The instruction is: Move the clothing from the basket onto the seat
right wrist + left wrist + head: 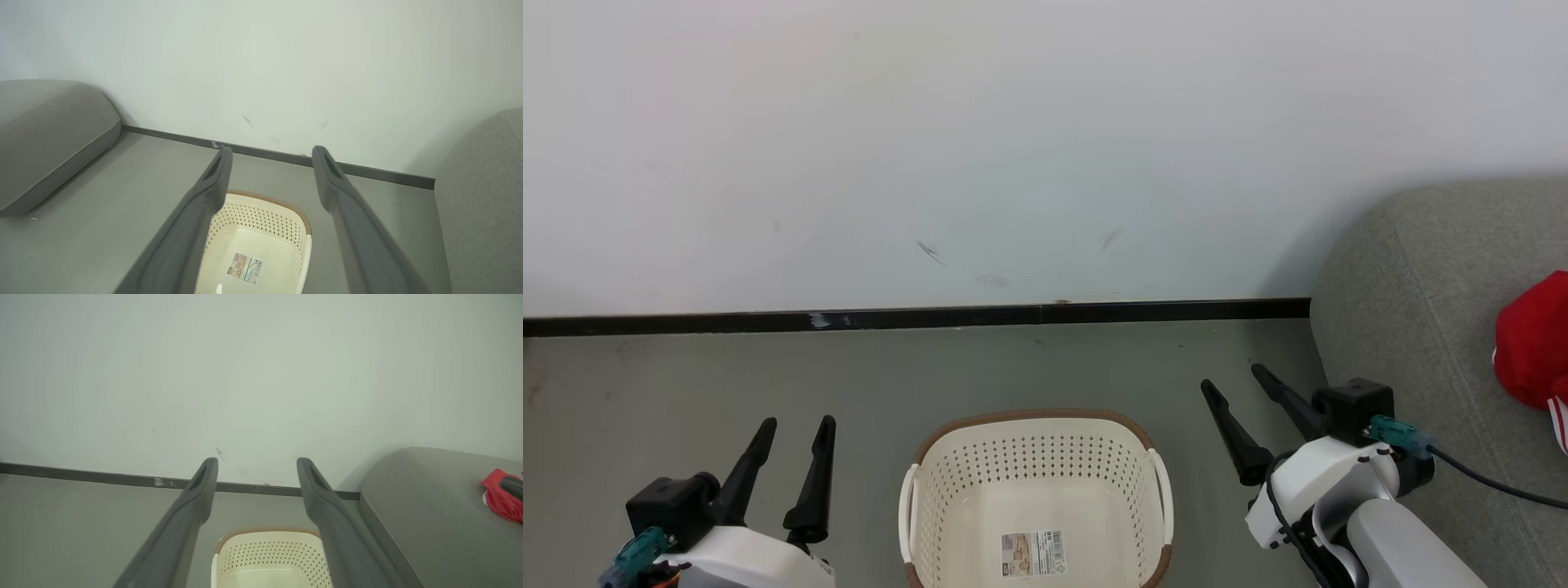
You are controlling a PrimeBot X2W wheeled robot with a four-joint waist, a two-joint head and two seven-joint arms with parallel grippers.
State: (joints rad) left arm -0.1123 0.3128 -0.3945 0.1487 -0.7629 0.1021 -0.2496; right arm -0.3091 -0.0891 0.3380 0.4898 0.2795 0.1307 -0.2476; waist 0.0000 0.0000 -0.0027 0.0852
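The cream basket (1029, 461) stands on the floor between my two arms, and inside it I see only a paper label (1033, 553). Red clothing (1534, 339) lies on the grey seat (1413, 278) at the right. My left gripper (797, 423) hovers left of the basket, open, with nothing in it. My right gripper (1230, 376) is open and empty between the basket and the seat. In the left wrist view the left gripper (257, 461) frames the basket (269, 555), with the seat (425, 494) and the clothing (498, 496) at the right. The right gripper (273, 150) stands to the right of the basket (261, 222).
A white wall with a dark baseboard (915, 317) runs behind the basket, with grey floor (686, 384) before it. A second grey cushion (49, 130) lies at the left of the right wrist view. A cable (1494, 482) trails from the right wrist over the seat.
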